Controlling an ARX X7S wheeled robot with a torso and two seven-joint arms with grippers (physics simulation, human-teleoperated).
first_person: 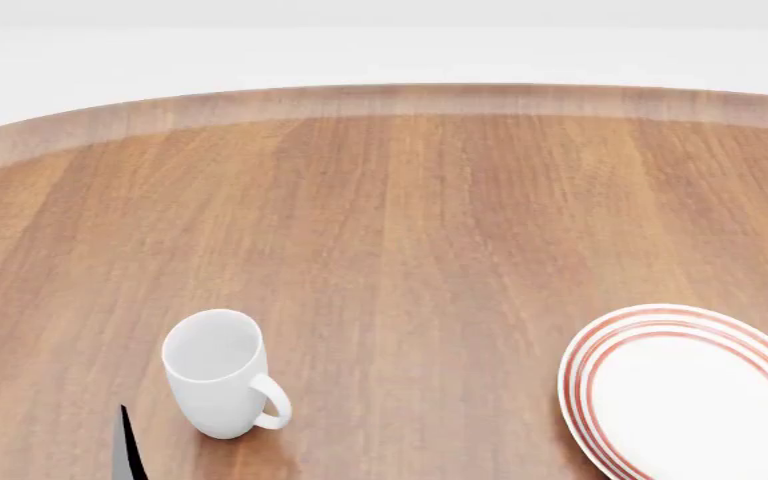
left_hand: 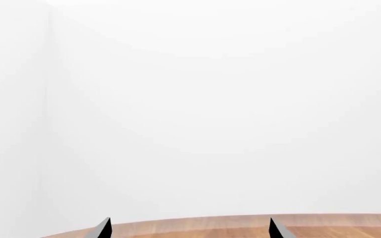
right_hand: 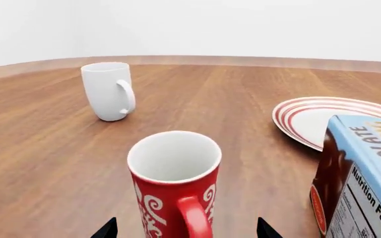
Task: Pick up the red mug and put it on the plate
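Red mug (right_hand: 175, 186): stands upright on the desk (first_person: 424, 220), seen only in the right wrist view, just ahead of the right gripper and in line with the gap between its tips; white inside, white swirls on red, handle turned toward the camera.
Plate (first_person: 688, 392): lies flat on the desk at the near right of the head view, cut by the frame edge; nothing rests on it.
White mug (first_person: 217, 374): upright on the desk at the near left of the head view, handle pointing toward the plate; well apart from the plate.
Carton (right_hand: 359, 178): a blue and brown box with nutrition print, standing beside the red mug, between the camera and the plate in the right wrist view.
Right gripper (right_hand: 186, 231): jaws spread apart, both dark tips showing on either side of the red mug's base, not touching it.
Left gripper (left_hand: 189, 229): jaws spread, holding nothing, at the desk's edge and aimed at a white wall (left_hand: 210, 109).
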